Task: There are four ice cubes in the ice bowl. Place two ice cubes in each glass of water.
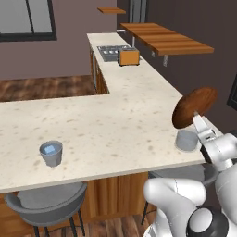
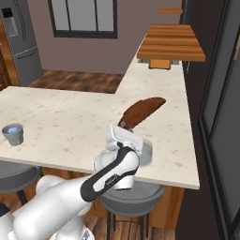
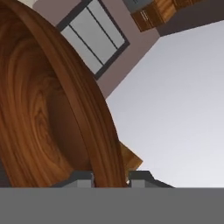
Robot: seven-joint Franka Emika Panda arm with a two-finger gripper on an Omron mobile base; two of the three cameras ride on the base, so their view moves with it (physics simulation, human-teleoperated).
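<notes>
My gripper point(image 1: 199, 122) is shut on the rim of the ice bowl point(image 1: 194, 107), a dark reddish-brown wooden bowl held in the air and tipped steeply on edge. Just below the bowl, one glass of water point(image 1: 187, 140) stands near the counter's front right corner. In the right base view the bowl point(image 2: 141, 111) rises from the gripper point(image 2: 124, 127), and my hand hides most of this glass point(image 2: 147, 153). The hand view shows the bowl's bare inside point(image 3: 39, 122), its rim between my fingertips point(image 3: 83, 179). The other glass point(image 1: 51, 152) stands far left with a pale blue ice cube point(image 1: 47, 149) in it.
The speckled L-shaped counter point(image 1: 115, 125) runs back toward an orange toaster point(image 1: 128, 56) and a cooktop point(image 1: 110, 52). A wooden shelf point(image 1: 162, 39) juts over the right side. Grey stools point(image 1: 46, 200) sit under the front edge. A fridge point(image 2: 18, 40) stands far left.
</notes>
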